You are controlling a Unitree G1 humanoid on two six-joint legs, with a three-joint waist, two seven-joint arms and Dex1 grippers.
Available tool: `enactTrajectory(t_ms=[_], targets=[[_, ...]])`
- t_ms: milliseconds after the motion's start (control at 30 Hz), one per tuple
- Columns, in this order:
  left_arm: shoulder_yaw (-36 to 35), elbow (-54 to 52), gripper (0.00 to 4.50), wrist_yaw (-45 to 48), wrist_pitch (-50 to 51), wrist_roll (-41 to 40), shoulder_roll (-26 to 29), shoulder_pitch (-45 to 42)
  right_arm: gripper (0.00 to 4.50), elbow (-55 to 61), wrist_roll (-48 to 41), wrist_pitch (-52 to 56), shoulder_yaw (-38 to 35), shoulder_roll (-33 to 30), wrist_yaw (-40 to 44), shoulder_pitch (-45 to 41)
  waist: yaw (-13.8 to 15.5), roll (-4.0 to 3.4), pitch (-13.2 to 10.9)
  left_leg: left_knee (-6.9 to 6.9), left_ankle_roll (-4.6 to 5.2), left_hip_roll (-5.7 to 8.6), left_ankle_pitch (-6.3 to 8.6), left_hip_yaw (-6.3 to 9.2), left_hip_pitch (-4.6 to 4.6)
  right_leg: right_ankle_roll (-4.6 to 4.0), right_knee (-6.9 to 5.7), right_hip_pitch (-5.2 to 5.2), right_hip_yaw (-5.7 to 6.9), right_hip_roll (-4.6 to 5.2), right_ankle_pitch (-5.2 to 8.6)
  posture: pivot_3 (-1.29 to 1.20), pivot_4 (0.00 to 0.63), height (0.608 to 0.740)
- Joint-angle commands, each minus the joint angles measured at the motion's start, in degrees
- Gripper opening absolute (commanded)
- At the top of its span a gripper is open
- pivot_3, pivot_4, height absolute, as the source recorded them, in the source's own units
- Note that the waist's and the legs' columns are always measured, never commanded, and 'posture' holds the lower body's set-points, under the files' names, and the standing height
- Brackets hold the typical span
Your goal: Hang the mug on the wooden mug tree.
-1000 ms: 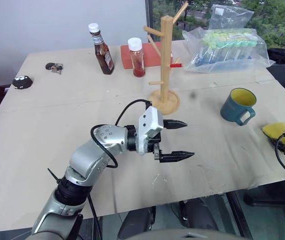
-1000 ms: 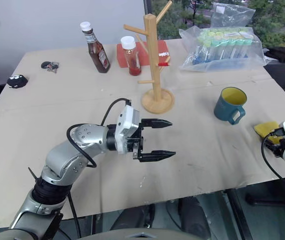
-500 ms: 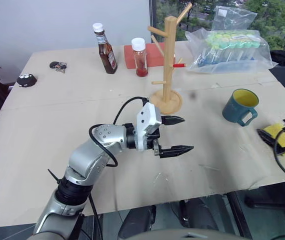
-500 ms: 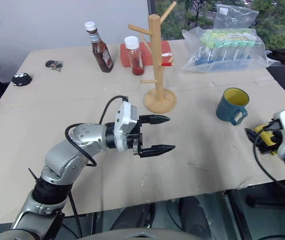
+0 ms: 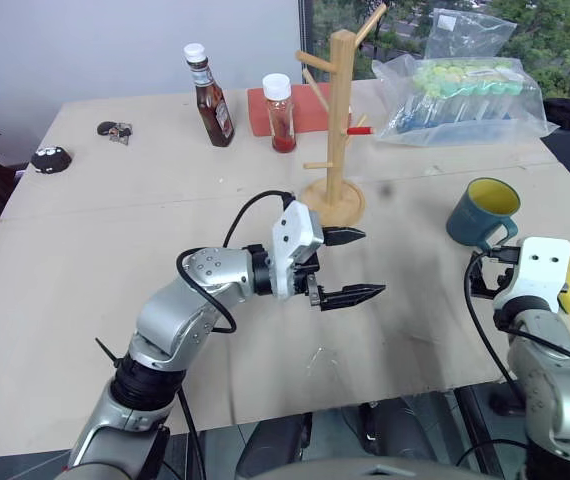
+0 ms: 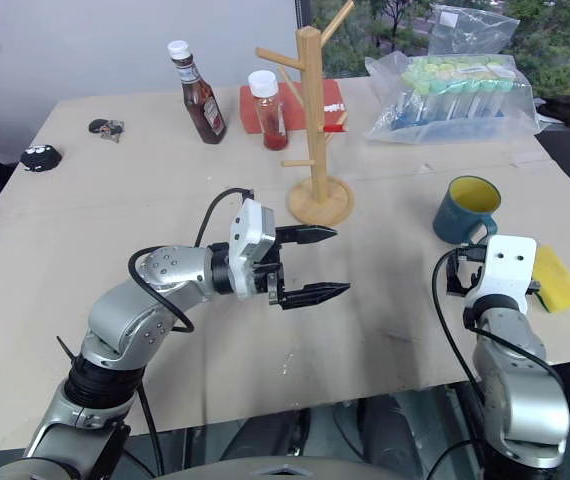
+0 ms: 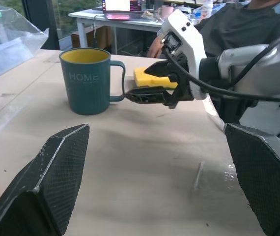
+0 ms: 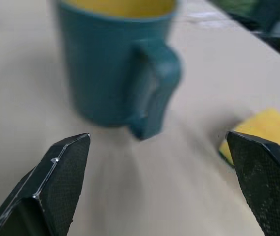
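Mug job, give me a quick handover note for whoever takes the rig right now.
Left gripper: open, empty, hovering over mid-table near the tree's base.
Right gripper: open, empty, aimed at the handle, not gripping.
Teal-blue ceramic mug with yellow interior: upright on the table, handle toward the right gripper.
Light wooden mug tree: upright, pegs bare.
Done: nothing hung.
Left: grasp, lift, hang the mug.

Pale wall (image 5: 115, 40) behind a beige table (image 5: 85, 260); window (image 5: 525, 20) with green trees at far right.

Beside the mug (image 8: 115, 64), whose rim the right wrist view's edge cuts off, the sponge (image 8: 255, 132) is blurred and partly behind a fingertip.
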State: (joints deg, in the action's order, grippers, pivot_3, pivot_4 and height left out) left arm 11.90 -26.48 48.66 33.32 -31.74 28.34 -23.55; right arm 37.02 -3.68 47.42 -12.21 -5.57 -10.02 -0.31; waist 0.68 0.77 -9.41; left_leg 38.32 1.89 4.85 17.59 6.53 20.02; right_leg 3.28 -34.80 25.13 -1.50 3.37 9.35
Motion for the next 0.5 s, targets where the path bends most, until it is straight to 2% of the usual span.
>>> enactTrajectory(t_ms=[33,233,467,500], targets=[[-0.3,-2.29,4.5,-0.11,-0.43,-0.17,-0.16,-0.88,4.45,-1.95,2.36,-5.88,-0.39,2.15,-3.06,-1.36,-0.04,0.0,0.0,0.0,-0.01,-0.01,-0.01,-0.01,0.0,0.0,0.0,0.0,-0.01,-0.02,0.0,0.0,0.15,0.74],[-0.49,-2.7,4.5,-0.75,-0.24,0.03,-0.17,-0.79,4.45,-6.61,4.01,-11.22,-1.07,4.27,-4.86,-3.29,-0.12,-0.03,0.0,0.0,-0.03,-0.05,-0.03,-0.02,-0.03,-0.02,-0.02,0.0,-0.04,-0.09,-0.01,0.0,0.15,0.74],[-0.57,-3.39,4.5,-2.19,-0.33,0.34,-0.67,-0.97,4.45,-11.78,5.0,-15.17,-0.66,3.47,-4.12,-5.13,-0.25,-0.03,0.0,0.0,-0.03,-0.05,-0.03,-0.04,-0.03,-0.03,-0.01,0.0,-0.08,-0.11,-0.01,0.0,0.15,0.74],[-0.73,-3.18,4.5,-2.76,-0.68,0.96,-0.79,-1.19,4.21,-13.08,5.03,-15.83,-0.74,3.3,-4.03,-5.74,-0.31,-0.03,0.0,0.0,-0.03,-0.05,-0.03,-0.03,-0.03,-0.04,-0.01,0.0,-0.08,-0.11,-0.01,0.0,0.15,0.74]])
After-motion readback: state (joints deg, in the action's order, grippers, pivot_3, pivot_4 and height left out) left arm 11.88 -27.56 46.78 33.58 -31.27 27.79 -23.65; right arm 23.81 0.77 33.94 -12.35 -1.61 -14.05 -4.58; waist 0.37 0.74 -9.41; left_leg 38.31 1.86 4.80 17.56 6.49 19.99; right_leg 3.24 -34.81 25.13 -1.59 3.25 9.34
